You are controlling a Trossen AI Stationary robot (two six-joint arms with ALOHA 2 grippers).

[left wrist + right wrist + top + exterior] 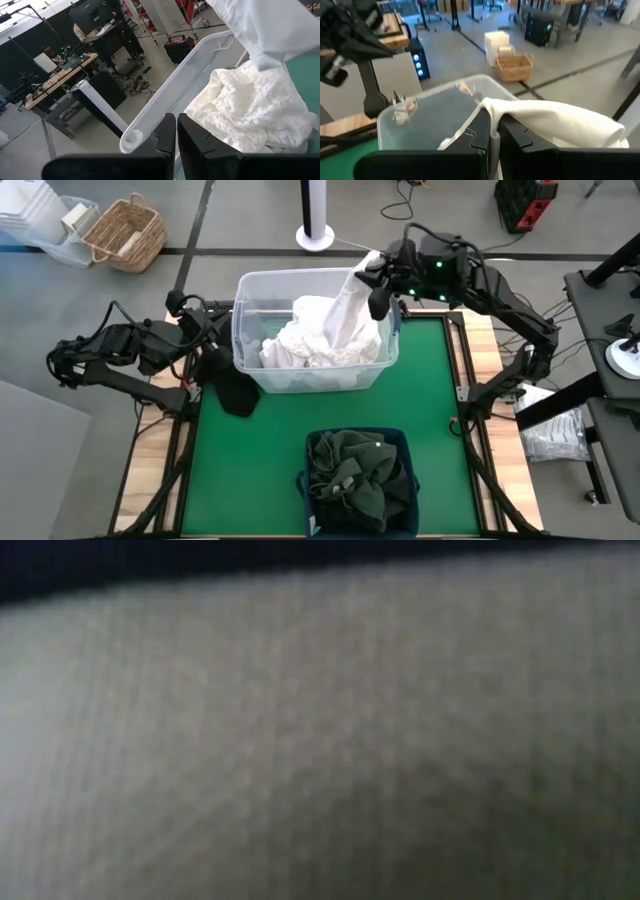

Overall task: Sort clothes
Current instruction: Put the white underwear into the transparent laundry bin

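A clear plastic tub (315, 370) stands at the far middle of the green mat and holds a pile of white clothes (310, 345). My right gripper (372, 272) is above the tub's far right corner, shut on a white garment (350, 305). Dark green clothes (358, 480) fill the navy bin (400, 442) at the near edge. Beside the tub's left wall, my left gripper (176, 142) is shut with nothing showing between its fingers. A black shape (235, 390) lies under that arm; I cannot tell whether it is cloth. A blurred pale surface fills the low view. My right gripper pinches a bunched fold of the white garment (491, 106) between its two fingers. The fingers lie nearly level and come from the table's far right. The cloth drapes over one finger (520, 135) and hangs slack, and its lower end (340, 330) rests on the pile in the tub.
On the floor beyond the table's far left are a wicker basket (125, 232) and white bins (40, 220). A fan's round base (316, 235) stands behind the tub. A plastic bag (555, 435) and a dark side table (610, 330) are to the right.
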